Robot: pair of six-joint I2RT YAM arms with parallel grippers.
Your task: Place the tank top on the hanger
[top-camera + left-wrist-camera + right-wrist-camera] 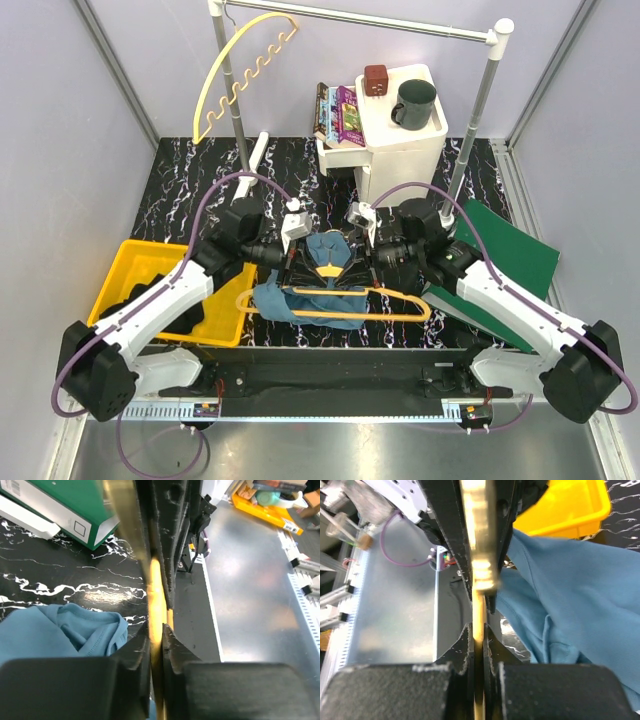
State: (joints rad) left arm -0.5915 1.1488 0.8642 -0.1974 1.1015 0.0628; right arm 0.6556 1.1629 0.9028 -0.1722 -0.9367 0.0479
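Left pincer point(157, 630) and right pincer point(479, 630) each clamp the stiff, slick hanger point(390, 319); the limp tank top point(580, 580) wants pinching at a strap.

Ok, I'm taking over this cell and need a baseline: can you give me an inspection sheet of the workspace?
Surface: black marbled mat.
Job's things: tank top bunched across the hanger, mid-mat.
Clutter: yellow bin left, green board right, white cabinet with mug and books behind.
Grippers: left gripper and right gripper both shut on the hanger.
Cables: purple cables looping over each arm.
Surroundings: rail carrying a pale wavy hanger.
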